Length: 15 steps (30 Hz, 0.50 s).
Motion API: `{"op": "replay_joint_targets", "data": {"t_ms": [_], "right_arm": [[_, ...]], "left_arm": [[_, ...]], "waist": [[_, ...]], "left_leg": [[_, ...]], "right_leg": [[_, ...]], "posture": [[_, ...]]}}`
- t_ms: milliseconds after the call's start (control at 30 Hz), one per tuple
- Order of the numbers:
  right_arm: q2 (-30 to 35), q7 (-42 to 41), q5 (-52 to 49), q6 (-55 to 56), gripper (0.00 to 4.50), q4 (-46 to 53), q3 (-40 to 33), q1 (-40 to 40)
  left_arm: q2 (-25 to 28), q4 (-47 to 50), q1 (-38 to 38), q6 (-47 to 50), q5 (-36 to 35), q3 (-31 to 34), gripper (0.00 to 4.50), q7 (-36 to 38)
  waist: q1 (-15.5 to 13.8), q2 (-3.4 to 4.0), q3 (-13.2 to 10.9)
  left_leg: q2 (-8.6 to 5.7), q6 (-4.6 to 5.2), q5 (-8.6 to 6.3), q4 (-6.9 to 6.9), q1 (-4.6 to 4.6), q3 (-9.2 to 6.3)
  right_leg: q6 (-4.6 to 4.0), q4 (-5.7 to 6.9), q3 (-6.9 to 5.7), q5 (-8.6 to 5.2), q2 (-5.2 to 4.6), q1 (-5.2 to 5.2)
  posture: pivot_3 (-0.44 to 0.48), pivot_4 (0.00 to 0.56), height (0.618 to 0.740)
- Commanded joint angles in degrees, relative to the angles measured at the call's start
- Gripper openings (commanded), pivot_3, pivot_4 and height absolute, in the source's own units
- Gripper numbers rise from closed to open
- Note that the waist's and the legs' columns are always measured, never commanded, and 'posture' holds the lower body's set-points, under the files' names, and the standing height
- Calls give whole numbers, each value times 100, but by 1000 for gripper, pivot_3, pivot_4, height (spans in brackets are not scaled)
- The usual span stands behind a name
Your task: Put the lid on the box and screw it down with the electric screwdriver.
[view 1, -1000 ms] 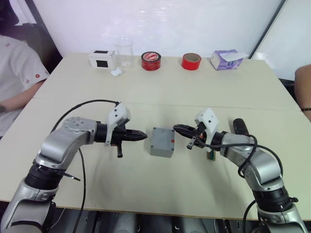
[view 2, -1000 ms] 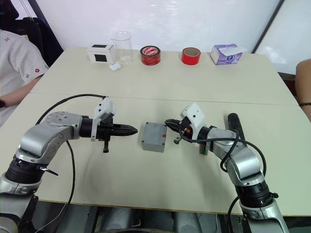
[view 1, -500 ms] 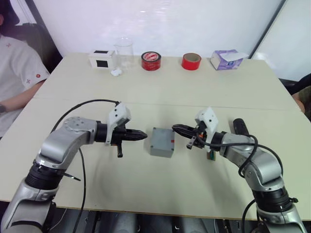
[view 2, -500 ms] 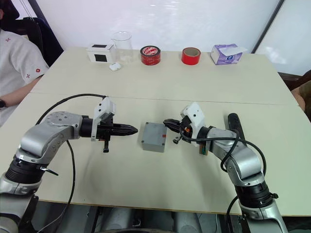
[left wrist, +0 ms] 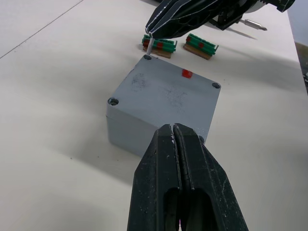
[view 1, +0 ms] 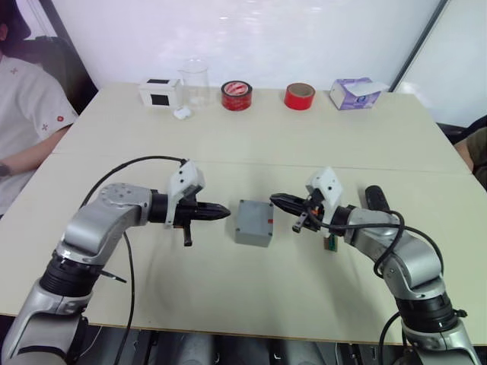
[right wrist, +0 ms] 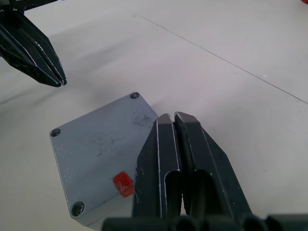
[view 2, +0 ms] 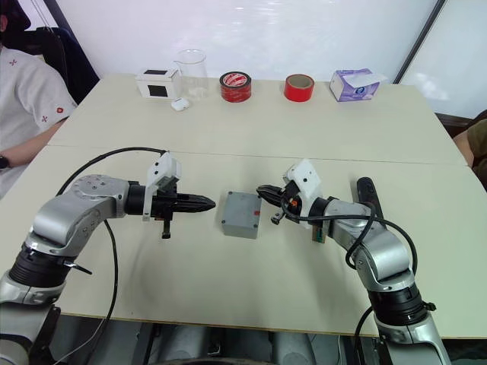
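— What's on the beige table (view 1: 251,144)?
— The square grey plastic lid (left wrist: 166,94) sits on the grey box (view 1: 253,223). My left tool (view 1: 226,212) and right tool (view 1: 274,199) flank it unmoved, both closed, the left empty, the right holding a screw; screwdriving remains.

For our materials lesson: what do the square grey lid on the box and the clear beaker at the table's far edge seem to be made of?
Square grey lid: probably moulded plastic, matt and faintly scuffed, with recessed corner screw holes. Clear beaker: glass or clear plastic, see-through and glossy; I cannot tell which.

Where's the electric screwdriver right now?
The electric screwdriver lies on the table on the robot's right, just beyond the right forearm, near the green pieces and right of the closed box.
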State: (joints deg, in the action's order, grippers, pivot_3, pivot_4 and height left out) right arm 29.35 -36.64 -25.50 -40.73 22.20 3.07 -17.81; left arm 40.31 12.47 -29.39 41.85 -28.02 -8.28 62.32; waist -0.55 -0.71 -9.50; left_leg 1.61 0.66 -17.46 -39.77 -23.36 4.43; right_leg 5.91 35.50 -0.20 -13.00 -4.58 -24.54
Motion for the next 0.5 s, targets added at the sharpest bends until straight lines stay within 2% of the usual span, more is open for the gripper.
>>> {"op": "replay_joint_targets", "data": {"t_ms": [33,500], "right_arm": [[61,-24,60,125,22,57,-15,-38],[36,-80,208,177,22,-40,68,-37]], "left_arm": [[22,104,-22,-86,-6,21,0,31],[4,112,-16,-86,-7,24,0,9]], "waist": [[0,0,0],[1,0,0]], "left_leg": [[0,0,0,0,0,0],[0,0,0,0,0,0]], "right_leg": [[0,0,0,0,0,0],[0,0,0,0,0,0]], "posture": [[0,150,740],[0,150,740]]}}
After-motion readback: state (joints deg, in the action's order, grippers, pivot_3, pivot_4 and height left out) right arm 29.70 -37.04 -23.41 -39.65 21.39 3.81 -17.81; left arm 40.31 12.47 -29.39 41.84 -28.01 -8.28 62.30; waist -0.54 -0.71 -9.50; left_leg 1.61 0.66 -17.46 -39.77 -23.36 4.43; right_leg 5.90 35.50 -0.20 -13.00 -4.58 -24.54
